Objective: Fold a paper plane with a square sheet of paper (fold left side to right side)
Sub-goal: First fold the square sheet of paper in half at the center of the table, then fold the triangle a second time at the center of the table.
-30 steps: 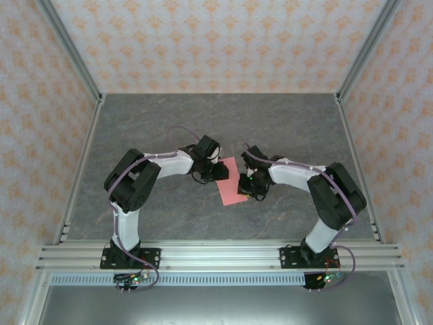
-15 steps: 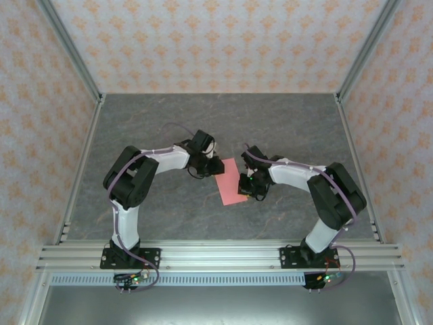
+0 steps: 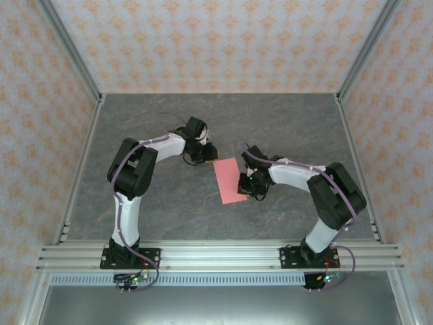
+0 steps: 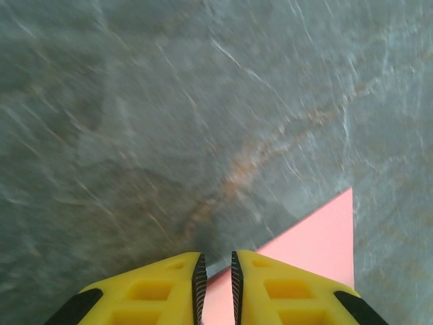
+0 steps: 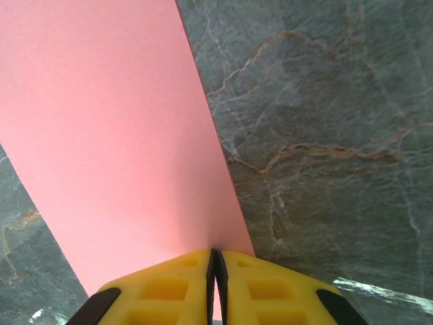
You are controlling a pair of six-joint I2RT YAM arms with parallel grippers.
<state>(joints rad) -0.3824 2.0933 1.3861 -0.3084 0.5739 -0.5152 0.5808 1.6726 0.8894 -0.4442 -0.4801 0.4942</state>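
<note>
The square sheet of paper (image 3: 229,179) lies flat on the grey table as a salmon-pink rectangle, folded in half. My right gripper (image 3: 244,187) is shut, with its tips down on the sheet's right edge. In the right wrist view the pads (image 5: 211,264) meet over the pink paper (image 5: 115,135). My left gripper (image 3: 210,152) hovers just off the sheet's far left corner. Its jaws (image 4: 215,265) stand a narrow gap apart with nothing between them, and the paper's corner (image 4: 318,233) shows below and to the right.
The grey marbled table (image 3: 169,203) is walled by patterned panels with metal posts (image 3: 67,51) at the sides. An aluminium rail (image 3: 216,256) carrying both arm bases runs along the near edge.
My left gripper has drawn back up and to the left, off the paper, leaving the sheet's far left corner uncovered. The right gripper has stayed on the sheet's right edge.
</note>
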